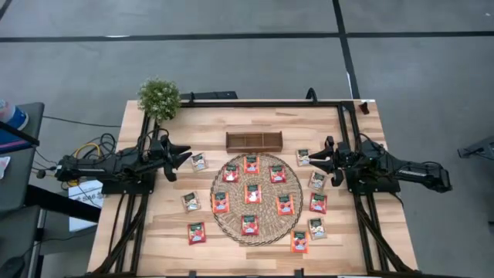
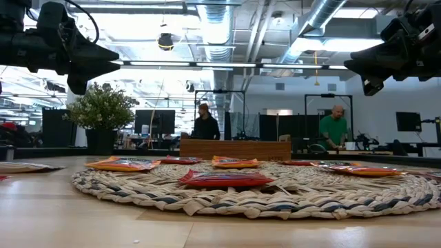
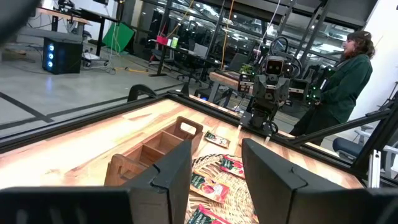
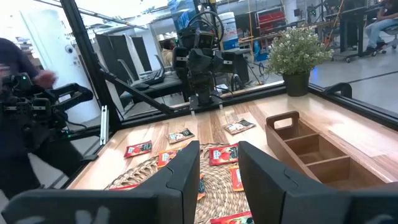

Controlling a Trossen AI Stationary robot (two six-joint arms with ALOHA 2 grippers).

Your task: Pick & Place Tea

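- Left gripper hung above the table's left side, fingers parted, holding nothing; right gripper likewise empty.
- Tea sachets lay flat on the woven mat and around it.
- Risk, I judged: thin sachets could slip my pinch, or snag the weave.
- Wooden tray stood beyond, its compartments narrow; a drop could miss.

Past two dark parted fingers: red tea sachets on woven mat and counter, empty wooden tray beside, potted plant, opposite arm beyond.

glossy foil tea, rough woven mat, wood tray
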